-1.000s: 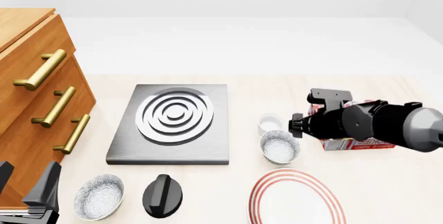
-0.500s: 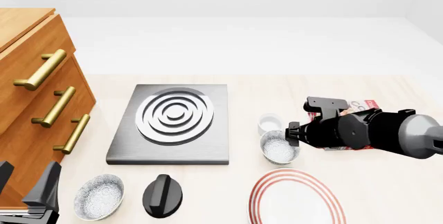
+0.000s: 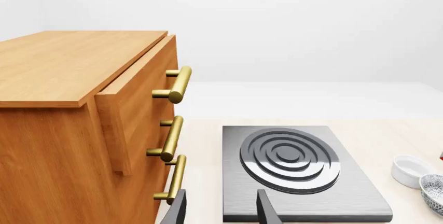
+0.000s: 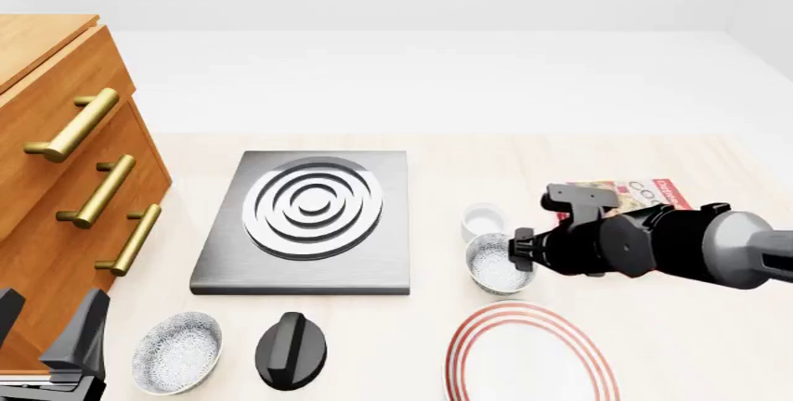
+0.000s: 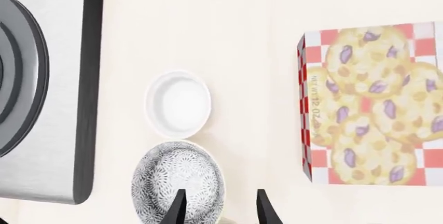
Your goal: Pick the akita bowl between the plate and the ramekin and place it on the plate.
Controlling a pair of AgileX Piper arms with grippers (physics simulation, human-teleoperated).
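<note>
Counting two akita bowls (image 4: pixel 499 265) (image 4: pixel 177 352), one plate (image 4: pixel 530 353).

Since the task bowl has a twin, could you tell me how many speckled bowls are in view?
2. One akita bowl sits between the ramekin and the plate, by the right gripper. The twin bowl sits near the left front, beside the black knob.

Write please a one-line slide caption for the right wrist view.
Right tool open above the akita bowl, with the ramekin beside it and a cookie box nearby.
</note>
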